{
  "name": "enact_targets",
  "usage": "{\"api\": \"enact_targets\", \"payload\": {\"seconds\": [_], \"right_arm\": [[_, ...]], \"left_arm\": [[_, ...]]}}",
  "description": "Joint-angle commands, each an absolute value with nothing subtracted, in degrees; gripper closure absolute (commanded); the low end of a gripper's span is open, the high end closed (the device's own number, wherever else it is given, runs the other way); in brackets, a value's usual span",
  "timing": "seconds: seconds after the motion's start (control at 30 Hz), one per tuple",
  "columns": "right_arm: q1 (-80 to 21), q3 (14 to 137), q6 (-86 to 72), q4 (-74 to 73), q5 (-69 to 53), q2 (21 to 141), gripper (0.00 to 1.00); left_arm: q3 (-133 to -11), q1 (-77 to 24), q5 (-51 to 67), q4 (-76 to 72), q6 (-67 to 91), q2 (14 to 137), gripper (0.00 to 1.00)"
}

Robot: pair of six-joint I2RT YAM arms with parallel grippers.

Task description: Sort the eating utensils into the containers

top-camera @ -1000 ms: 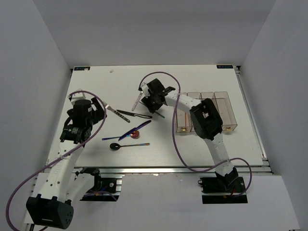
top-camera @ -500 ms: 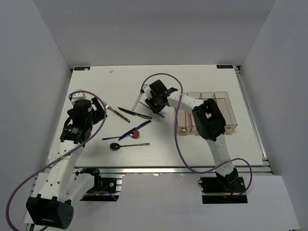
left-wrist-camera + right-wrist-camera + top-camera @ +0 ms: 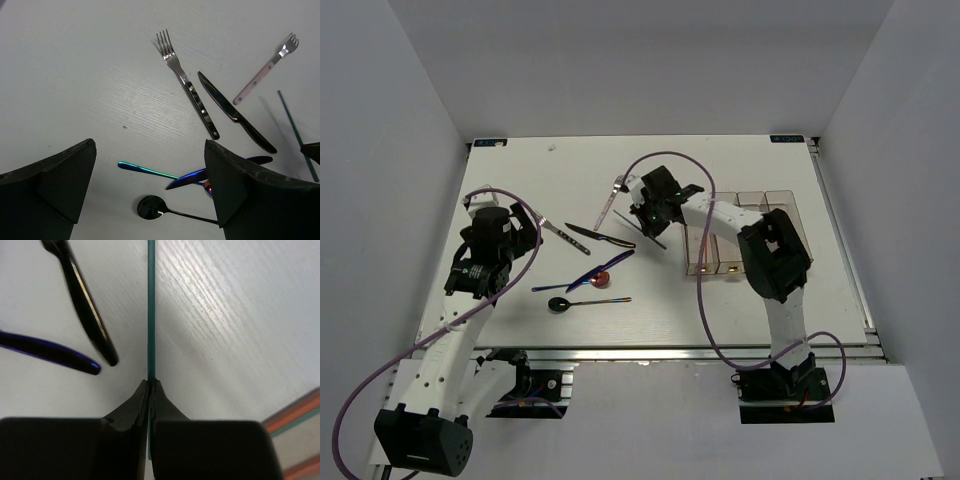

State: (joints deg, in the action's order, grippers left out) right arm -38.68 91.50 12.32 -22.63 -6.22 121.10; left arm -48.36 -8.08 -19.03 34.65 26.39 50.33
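Note:
My right gripper (image 3: 653, 210) (image 3: 150, 383) is shut on a teal chopstick (image 3: 151, 305) (image 3: 656, 236), which sticks out past its tips just above the table. To its right stand the clear containers (image 3: 715, 257), partly hidden by the right arm. My left gripper (image 3: 525, 228) (image 3: 150, 145) hangs open at the left, holding nothing. Below and ahead of it lie a silver fork (image 3: 172, 60), a black knife (image 3: 232, 112), a pink-handled fork (image 3: 260, 77), a blue iridescent knife (image 3: 200, 176), a red-bowled spoon (image 3: 601, 279) and a black-bowled spoon (image 3: 151, 207).
The loose utensils lie clustered between the two arms, from mid table toward the front. Low rails (image 3: 840, 230) run along the table's edges. White walls close in the left, back and right sides.
The right gripper has shut on the teal chopstick and shifted a little to the right with it. The left arm and the other utensils have not moved.

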Motion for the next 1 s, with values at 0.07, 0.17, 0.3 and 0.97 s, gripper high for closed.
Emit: {"api": "enact_targets", "payload": {"seconds": [0.07,0.17,0.3,0.97], "right_arm": [[-35.3,87.6,3.4,-13.5,-7.6,106.9,1.00],[-33.4,85.8,-5.3,-15.7,1.1,102.2,1.00],[-29.4,83.0,-15.6,-24.5,15.8,100.0,1.00],[-29.9,66.3,-21.1,-19.4,15.3,91.2,0.44]], "left_arm": [[-48.2,-7.9,-18.4,34.0,26.1,49.5,0.02],[-48.2,-7.9,-18.6,34.1,26.2,49.5,0.02],[-48.3,-7.9,-20.1,34.5,26.5,49.3,0.02],[-48.9,-7.9,-27.9,37.2,29.7,48.3,0.02]]}}
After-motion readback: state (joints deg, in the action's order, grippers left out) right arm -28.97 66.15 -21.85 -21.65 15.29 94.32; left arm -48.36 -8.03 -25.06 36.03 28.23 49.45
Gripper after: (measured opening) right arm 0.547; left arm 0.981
